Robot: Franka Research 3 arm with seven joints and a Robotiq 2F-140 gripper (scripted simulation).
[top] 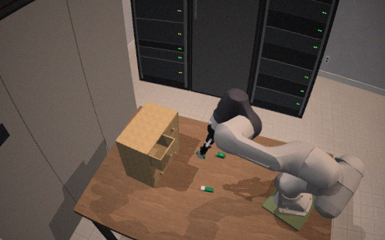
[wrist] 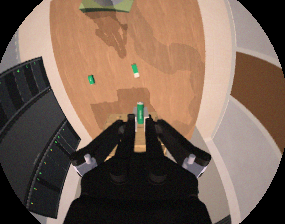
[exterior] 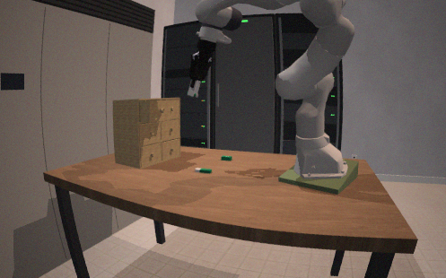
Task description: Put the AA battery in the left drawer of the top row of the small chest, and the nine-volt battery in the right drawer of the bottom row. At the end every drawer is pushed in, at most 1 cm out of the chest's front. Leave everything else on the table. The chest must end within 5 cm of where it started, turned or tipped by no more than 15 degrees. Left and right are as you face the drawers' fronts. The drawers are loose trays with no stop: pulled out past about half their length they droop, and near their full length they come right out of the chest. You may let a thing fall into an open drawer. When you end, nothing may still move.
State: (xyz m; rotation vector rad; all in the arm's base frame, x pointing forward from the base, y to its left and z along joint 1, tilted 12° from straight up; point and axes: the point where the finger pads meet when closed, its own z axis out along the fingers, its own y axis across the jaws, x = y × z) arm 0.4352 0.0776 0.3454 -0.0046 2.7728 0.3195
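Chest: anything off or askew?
One drawer in the left column stands pulled partway out of the chest; it looks level, not drooping. The other fronts sit flush and the chest is upright. The gripper, high above the table, is shut on a small green-tipped battery.

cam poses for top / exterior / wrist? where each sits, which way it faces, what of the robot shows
Top: high, looking down at the table; whole arm, gripper, chest with one drawer out.
Exterior: low at the table's near edge, facing the server racks; arm, base plate.
Wrist: behind the fingers, looking down; a slim green-tipped battery held.
Shared by all: two green items.
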